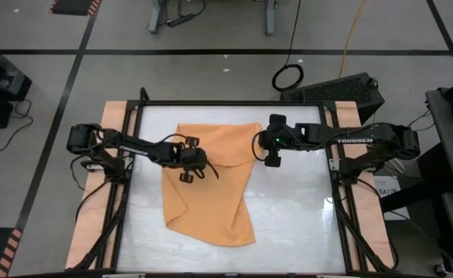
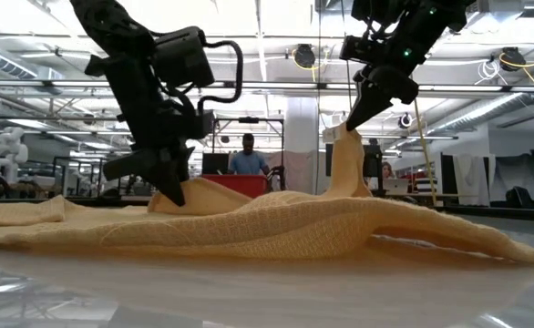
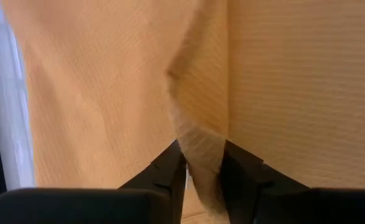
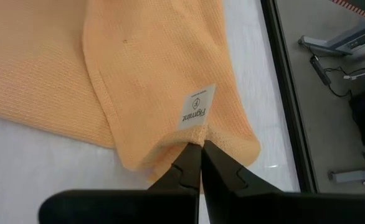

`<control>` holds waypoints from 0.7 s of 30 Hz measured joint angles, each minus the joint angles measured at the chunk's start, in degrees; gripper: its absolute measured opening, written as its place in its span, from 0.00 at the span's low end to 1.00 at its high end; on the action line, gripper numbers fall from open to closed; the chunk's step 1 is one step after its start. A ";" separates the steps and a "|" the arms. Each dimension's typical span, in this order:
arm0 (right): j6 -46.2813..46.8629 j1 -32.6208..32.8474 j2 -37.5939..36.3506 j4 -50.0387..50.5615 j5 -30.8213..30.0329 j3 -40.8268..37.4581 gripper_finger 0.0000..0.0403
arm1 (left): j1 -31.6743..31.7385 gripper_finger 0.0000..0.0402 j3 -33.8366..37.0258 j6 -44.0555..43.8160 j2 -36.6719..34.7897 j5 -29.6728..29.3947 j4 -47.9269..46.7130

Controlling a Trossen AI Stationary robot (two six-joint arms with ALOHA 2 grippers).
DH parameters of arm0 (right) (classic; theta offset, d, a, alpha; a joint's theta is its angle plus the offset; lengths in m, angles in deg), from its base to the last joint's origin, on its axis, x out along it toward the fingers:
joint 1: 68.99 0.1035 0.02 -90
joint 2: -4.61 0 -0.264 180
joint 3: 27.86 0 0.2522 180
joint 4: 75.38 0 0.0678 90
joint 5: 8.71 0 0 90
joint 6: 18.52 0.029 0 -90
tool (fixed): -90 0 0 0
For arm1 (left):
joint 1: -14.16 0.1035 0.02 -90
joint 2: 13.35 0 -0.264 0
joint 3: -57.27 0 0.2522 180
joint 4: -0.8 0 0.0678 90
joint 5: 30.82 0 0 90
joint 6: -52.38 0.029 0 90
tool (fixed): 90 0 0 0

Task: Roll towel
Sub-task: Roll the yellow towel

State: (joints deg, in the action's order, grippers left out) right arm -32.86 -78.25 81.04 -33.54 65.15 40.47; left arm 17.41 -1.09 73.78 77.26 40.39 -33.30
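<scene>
The orange-tan towel [image 1: 211, 197] lies crumpled on the white tabletop [image 1: 296, 216], mostly flat. Its far right corner is drawn up into a peak [image 2: 344, 159]. My right gripper [image 2: 352, 121] is shut on that corner, beside the small white tag [image 4: 197, 106], well above the table. My left gripper [image 1: 189, 171] is low over the towel's left middle. It is part open around a raised ridge of cloth [image 3: 195, 124]. My left gripper has a raised fold of the towel [image 3: 200, 163] between its two part-open fingers [image 3: 167, 171], slanting down from the table's left side. The rest of the cloth lies on the table around it. My right gripper pinches the towel's far right corner [image 4: 194, 138] just below the white tag, between its shut fingertips [image 4: 189, 163], slanting down from the right. The corner is lifted clear and the cloth below it hangs in a steep peak to the table.
A black frame [image 1: 234, 103] runs round the white top, with wooden strips [image 1: 83, 232] along the left and right sides. Bare table lies to the towel's right and near side. Beyond the far edge a person [image 2: 247, 157] stands behind a red bin [image 2: 240, 182].
</scene>
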 joint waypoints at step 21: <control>0.05 0.00 0.00 0.02 0.00 0.00 0.00 | -2.92 0.51 -0.02 -13.14 -0.68 -7.19 -0.88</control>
State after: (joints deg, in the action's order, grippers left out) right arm -32.81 -78.25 81.04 -33.52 65.15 40.47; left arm 14.49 -1.11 60.64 76.58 33.21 -34.18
